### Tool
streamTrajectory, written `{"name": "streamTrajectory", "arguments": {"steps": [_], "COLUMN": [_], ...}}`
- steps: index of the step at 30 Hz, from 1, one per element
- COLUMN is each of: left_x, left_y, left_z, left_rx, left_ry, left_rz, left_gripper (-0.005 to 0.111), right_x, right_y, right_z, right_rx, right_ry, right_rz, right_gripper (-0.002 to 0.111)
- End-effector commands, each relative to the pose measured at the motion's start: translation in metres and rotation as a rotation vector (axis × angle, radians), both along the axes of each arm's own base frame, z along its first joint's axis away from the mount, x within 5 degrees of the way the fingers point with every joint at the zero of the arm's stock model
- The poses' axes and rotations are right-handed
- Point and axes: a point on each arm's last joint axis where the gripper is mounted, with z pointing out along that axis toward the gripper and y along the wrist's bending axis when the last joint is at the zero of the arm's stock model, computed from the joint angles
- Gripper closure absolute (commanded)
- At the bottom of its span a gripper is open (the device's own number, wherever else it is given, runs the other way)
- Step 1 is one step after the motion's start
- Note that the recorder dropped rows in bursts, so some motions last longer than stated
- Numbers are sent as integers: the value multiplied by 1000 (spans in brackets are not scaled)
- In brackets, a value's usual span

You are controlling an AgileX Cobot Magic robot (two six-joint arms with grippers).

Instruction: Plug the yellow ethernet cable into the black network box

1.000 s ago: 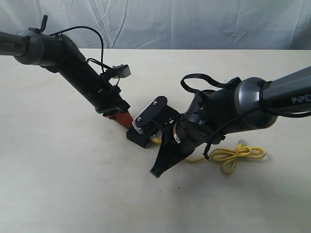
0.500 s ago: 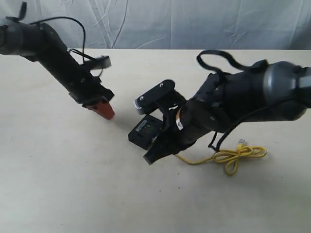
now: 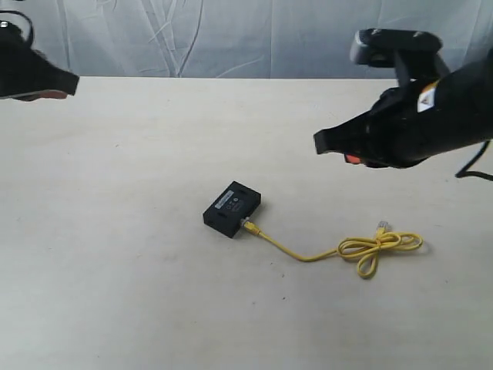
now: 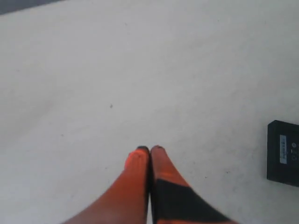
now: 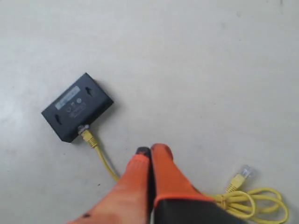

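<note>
The yellow ethernet cable (image 5: 88, 138) lies flat on the table (image 3: 115, 270), one plug seated in the side of the black network box (image 3: 232, 209), which sits ahead of and below the right claw (image 5: 149, 151). That claw hangs in the air, its orange fingers pressed together on nothing. From the box the cord runs back under the claw to a loose knot of loops, with the free plug (image 5: 243, 172) just beside them. The left claw (image 4: 149, 149), likewise closed and empty, hovers well apart from the box, which shows only at the edge of its view. The cord looks light, limp and a little springy. A hold would probably sit best on the stiffer boot behind a plug, since the clear tip and its latch look fragile. The small box seems light enough to slide if pushed. The table is pale, matt and plain, and a wrinkled white cloth (image 3: 231, 38) hangs behind it
</note>
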Motion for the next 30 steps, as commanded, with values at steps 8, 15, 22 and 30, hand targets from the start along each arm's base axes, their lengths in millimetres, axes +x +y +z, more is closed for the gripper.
{"name": "streamTrajectory", "arguments": {"steps": [8, 15, 22, 30], "left_x": [-135, -156, -156, -157], "left_y": [21, 21, 21, 22], "left_z": [-8, -7, -6, -7], "left_rx": [10, 0, -1, 12], "left_ry": [-330, -344, -347, -348], "left_rz": [90, 63, 63, 59], "left_gripper": [107, 107, 107, 107], "right_x": [-86, -108, -116, -147], "right_y": [-52, -63, -67, -107], "right_z": [38, 51, 56, 74], "right_rx": [154, 195, 214, 218], "right_ry": [-598, -683, -722, -914], "right_rz": [11, 5, 2, -256], "right_gripper": [109, 109, 109, 109]}}
